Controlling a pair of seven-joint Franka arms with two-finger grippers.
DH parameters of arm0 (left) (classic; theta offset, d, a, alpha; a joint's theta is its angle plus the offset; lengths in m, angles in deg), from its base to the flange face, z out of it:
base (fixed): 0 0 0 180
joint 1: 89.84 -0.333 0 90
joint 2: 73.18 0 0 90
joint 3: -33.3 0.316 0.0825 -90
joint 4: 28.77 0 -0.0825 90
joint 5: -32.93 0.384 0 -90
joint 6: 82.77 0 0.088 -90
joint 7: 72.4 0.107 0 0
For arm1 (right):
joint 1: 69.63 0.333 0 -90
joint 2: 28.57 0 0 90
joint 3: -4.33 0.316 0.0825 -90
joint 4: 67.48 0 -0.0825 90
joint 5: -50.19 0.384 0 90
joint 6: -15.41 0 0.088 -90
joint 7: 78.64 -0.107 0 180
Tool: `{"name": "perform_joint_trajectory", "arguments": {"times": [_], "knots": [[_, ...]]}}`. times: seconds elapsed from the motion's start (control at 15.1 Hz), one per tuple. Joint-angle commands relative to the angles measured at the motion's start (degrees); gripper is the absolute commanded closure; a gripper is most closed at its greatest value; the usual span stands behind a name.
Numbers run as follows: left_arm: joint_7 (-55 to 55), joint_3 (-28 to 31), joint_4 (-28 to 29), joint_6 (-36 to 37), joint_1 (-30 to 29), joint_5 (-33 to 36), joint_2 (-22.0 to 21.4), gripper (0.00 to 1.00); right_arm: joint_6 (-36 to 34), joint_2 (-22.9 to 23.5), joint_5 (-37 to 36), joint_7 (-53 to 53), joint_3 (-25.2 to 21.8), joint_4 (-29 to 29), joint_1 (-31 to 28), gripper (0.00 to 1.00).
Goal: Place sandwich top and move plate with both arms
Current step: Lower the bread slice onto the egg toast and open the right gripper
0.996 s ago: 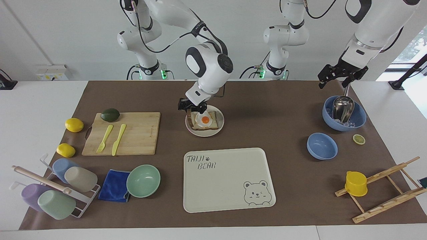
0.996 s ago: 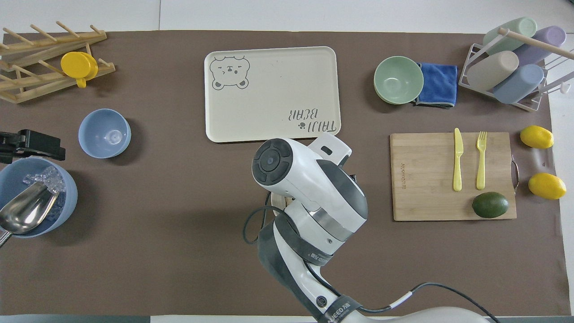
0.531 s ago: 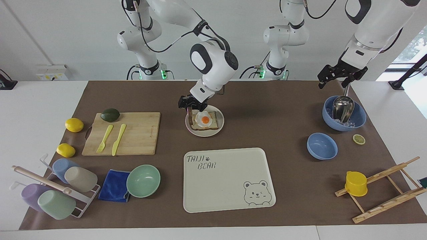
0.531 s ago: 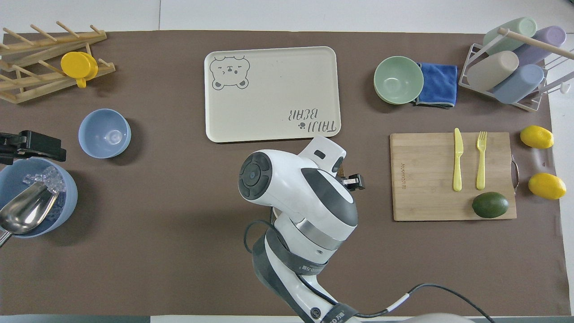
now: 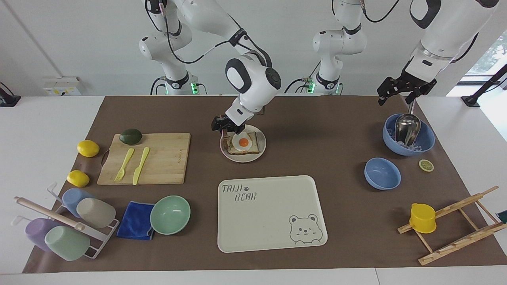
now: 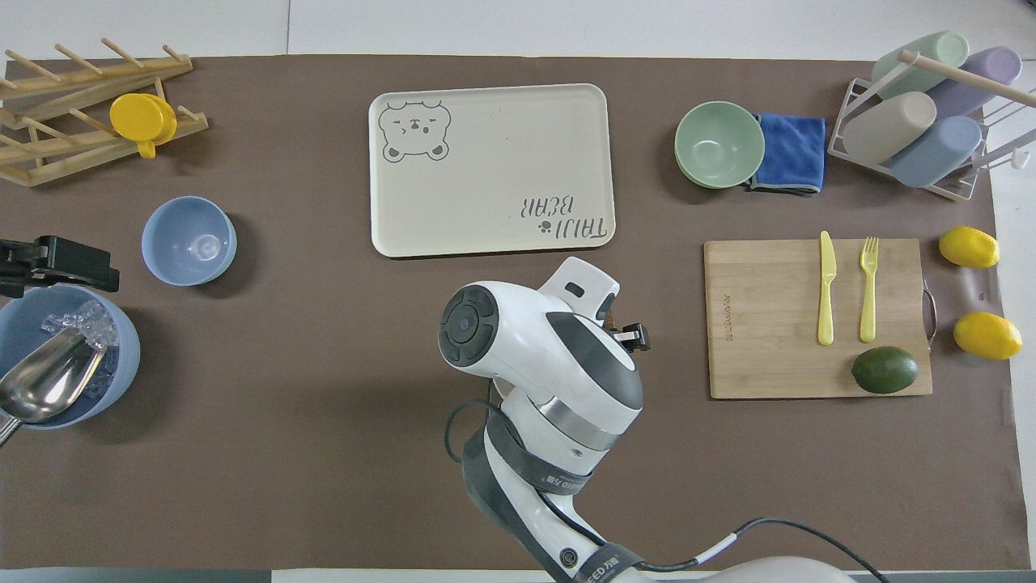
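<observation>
So your bread slice (image 5: 225, 138) stood on edge on the plate (image 5: 243, 157) beside the egg toast (image 5: 242, 145), pinched in the closed right gripper (image 5: 227, 129). Your left gripper (image 5: 400, 92) waited wide open, empty, over the ice bowl (image 5: 408, 134).

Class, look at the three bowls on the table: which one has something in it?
The larger blue bowl under the left gripper: it holds ice and a metal scoop. The smaller blue bowl and the mint-green bowl are empty.

Cream tray (image 5: 273, 213) with grey bear drawing, mint-green bowl (image 5: 170, 215), blue cloth (image 5: 136, 220).
</observation>
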Motion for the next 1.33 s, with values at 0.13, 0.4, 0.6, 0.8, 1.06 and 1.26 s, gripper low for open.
{"name": "perform_joint_trajectory", "arguments": {"times": [0.13,0.4,0.6,0.8,1.06,1.26], "knots": [[-0.26,0.29,1.45,0.43,0.14,0.55,-1.68,0.0,6.72,-0.72,4.95,-1.69,0.15,2.99,-0.59,0.9],[-0.26,0.29,1.45,0.51,0.05,0.55,-1.68,0.0,10.15,-0.45,6.46,-1.69,0.15,2.9,-0.59,0.52],[-0.35,0.29,1.63,0.34,-0.21,0.55,-1.68,0.0,14.63,-0.1,8.91,-2.74,0.15,2.64,-0.33,0.32],[-0.35,0.29,2.07,0.07,-0.21,0.55,-1.77,0.0,18.16,-0.19,14.19,-3.1,0.15,1.85,-0.42,0.24],[-0.35,0.29,2.07,0.07,-0.3,0.55,-1.86,0.0,18.43,-1.06,17.53,-3.01,0.15,0.8,-0.85,0.17],[-0.35,0.29,2.15,0.07,-0.3,0.55,-1.86,0.0,18.25,-2.29,19.21,-2.4,0.06,-0.52,-2.25,0.16]]}}
